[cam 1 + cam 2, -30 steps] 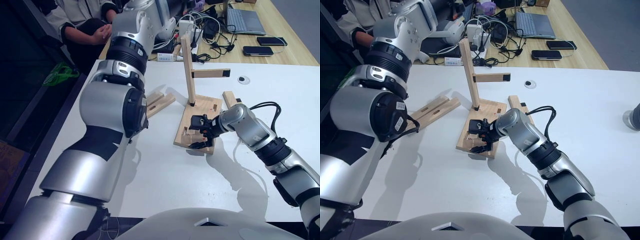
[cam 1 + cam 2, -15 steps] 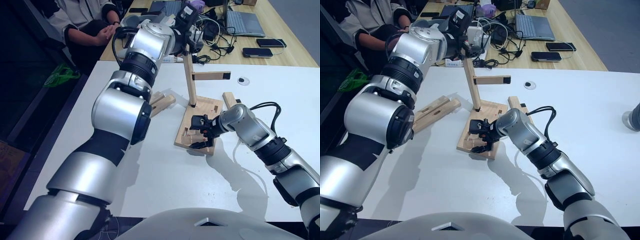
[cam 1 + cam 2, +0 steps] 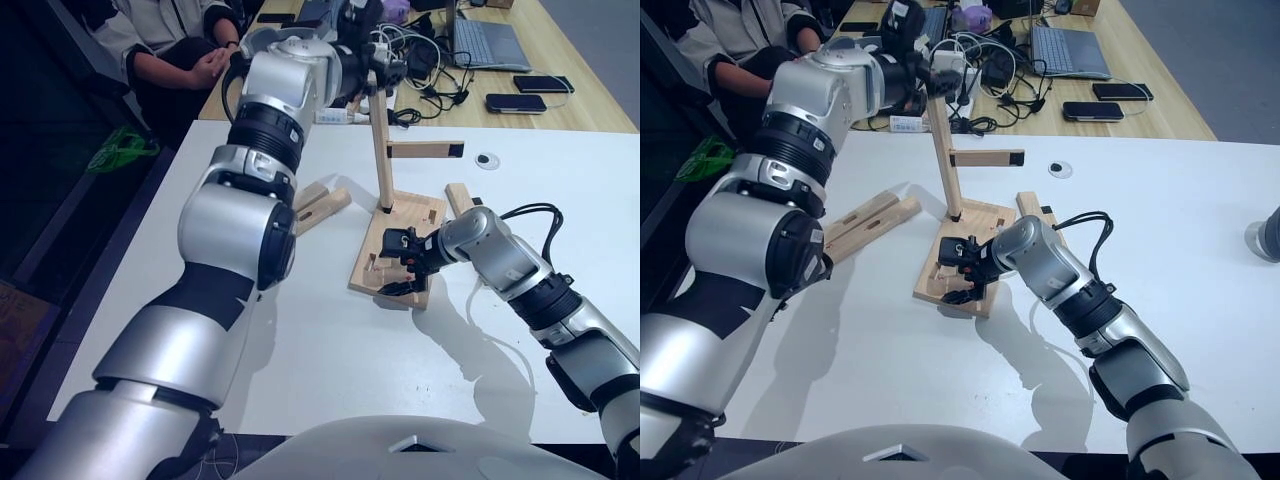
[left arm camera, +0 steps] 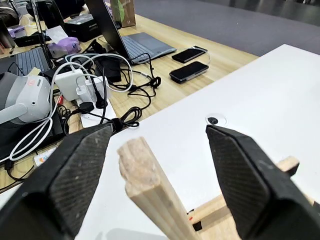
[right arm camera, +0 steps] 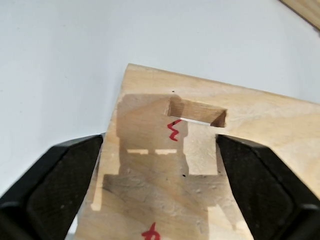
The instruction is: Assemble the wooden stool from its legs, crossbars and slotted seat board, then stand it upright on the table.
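The left arm has moved down, bringing the left claw (image 3: 371, 72) to the top of the upright leg (image 3: 380, 150); the right arm has kept its place. From the head, that leg stands in the far part of the slotted seat board (image 3: 415, 215), which lies flat mid-tabletop, and a crossbar (image 3: 425, 150) juts sideways from the leg toward the robot's right. The right claw (image 3: 398, 267) sits at the board's near edge. Two loose wooden pieces (image 3: 320, 205) lie just left of the board and another piece (image 3: 459, 197) lies at its right. In the left wrist view the left claw is released, its pads (image 4: 80, 175) standing either side of the leg top with gaps. In the right wrist view the right claw is released too, spread wide over the board's corner near a slot (image 5: 195, 112); whether it touches the wood cannot be told.
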You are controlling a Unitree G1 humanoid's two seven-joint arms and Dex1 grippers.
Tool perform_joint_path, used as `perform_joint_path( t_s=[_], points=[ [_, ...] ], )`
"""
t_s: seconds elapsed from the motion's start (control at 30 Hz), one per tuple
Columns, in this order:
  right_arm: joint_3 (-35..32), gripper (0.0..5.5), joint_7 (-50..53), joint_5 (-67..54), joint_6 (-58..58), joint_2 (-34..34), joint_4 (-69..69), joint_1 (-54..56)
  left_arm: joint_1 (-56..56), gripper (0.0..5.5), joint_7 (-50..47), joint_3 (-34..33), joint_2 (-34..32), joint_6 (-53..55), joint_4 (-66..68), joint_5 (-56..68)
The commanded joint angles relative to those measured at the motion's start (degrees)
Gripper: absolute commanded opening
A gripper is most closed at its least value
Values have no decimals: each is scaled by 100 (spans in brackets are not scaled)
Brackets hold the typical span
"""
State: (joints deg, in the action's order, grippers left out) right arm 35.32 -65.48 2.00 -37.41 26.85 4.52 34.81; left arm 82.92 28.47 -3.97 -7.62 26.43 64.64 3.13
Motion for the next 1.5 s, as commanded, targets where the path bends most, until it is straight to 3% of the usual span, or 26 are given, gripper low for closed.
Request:
perform_joint_path(
  t_s=[0.03,0.3,0.5,0.73,0.97,1.07,1.37,1.5],
  points=[
    [98,429,-260,-29,-259,384,-179,-249,473,348,-50,-159,-47,-128,102,133],
    [66,429,-804,-292,-436,1160,-862,-652,618,348,-167,-391,-268,-245,177,304],
    [-22,429,-802,-570,-787,1380,-1447,-944,503,348,-148,-636,-136,-408,165,576],
    [-15,429,-716,-592,-743,1309,-1334,-817,238,348,364,-1117,234,-296,76,1298],
    [-17,429,-683,-516,-597,1232,-1071,-628,-876,348,348,-189,580,110,261,560],
    [-17,429,-662,-505,-559,1224,-1001,-604,-1088,348,336,-92,654,369,65,577],
    [-36,429,-613,-508,-532,1246,-961,-639,-571,348,85,-720,545,1237,-1043,1395],
    [-15,429,-597,-480,-514,1205,-928,-603,-80,348,-131,-912,342,652,-617,1425]
  ],
)
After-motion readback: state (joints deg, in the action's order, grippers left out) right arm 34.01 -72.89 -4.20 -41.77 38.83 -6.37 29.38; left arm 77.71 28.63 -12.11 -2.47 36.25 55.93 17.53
